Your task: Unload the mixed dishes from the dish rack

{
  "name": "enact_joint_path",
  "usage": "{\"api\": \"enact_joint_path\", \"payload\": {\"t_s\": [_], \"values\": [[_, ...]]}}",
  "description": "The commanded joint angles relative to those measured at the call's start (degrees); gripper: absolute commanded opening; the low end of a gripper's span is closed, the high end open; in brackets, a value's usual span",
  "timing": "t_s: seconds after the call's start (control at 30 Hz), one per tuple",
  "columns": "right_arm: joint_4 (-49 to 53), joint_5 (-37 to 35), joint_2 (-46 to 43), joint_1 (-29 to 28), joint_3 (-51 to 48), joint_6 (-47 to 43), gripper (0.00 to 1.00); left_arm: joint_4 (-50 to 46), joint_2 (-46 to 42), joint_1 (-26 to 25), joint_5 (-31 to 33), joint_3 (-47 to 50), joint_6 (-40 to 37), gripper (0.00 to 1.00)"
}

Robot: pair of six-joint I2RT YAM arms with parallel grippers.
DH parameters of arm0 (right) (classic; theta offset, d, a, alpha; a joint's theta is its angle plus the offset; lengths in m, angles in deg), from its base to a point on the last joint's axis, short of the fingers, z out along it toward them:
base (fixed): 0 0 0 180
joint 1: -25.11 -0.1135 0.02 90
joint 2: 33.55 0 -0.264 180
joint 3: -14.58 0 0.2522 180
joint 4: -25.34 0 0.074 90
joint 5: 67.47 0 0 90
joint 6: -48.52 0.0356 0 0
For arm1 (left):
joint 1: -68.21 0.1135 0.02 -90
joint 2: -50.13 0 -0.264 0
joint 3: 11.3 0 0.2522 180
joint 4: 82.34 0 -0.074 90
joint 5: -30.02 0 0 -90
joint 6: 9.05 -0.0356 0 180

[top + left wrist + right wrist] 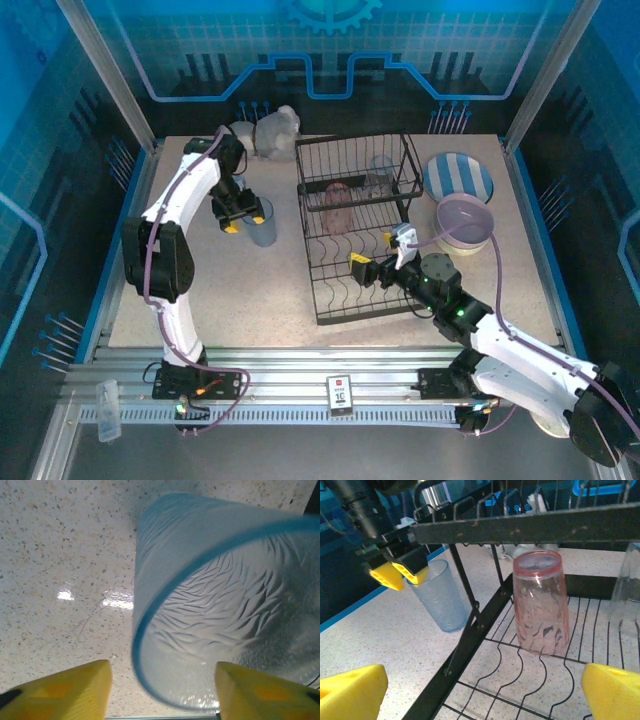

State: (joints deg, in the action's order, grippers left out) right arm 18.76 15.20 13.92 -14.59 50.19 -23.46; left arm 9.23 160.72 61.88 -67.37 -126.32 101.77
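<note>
Straddles blue tumbler (262, 224) on tabletop (200, 300), nine o'clock of dish rack (360, 292), with left end effector (238, 222) spread; faces racked pink tumbler (540, 610) with right end effector (482, 682) gaping wide.

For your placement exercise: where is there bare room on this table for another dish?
Bare: the near-left tabletop, between left arm, blue tumbler and dish rack. Crowded: right of the rack, where striped plate, lavender bowl and right arm sit.

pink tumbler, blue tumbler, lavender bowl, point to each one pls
pink tumbler (540, 605), right wrist view, middle of its side wall
blue tumbler (262, 228), top view, its side wall
lavender bowl (465, 222), top view, its inner floor
</note>
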Motion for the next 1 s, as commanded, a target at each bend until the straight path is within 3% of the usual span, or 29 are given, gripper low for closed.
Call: {"api": "enact_joint_path", "payload": {"t_s": [0.0,0.17,0.23,0.6,0.97], "values": [[-5.11,-3.22,-0.44,-0.28,-1.65,1.53,1.00,-1.44,-3.26,0.79,-0.77,-1.89,-0.32,0.67],[-6.75,-3.65,0.40,0.36,-3.12,2.60,1.00,-1.13,-5.17,0.79,-0.54,-2.24,-0.16,0.85],[-6.75,-3.33,1.04,0.71,-3.09,2.94,1.00,-1.09,-5.80,0.79,-0.34,-2.22,-0.08,0.99],[-7.70,-2.25,2.94,3.51,-3.57,5.93,1.00,-1.61,-10.97,0.88,0.28,-3.36,-0.12,0.99],[-12.76,-2.74,4.31,4.28,-5.11,0.78,1.00,1.85,-20.58,0.87,-3.04,-0.82,3.46,0.99]]}}
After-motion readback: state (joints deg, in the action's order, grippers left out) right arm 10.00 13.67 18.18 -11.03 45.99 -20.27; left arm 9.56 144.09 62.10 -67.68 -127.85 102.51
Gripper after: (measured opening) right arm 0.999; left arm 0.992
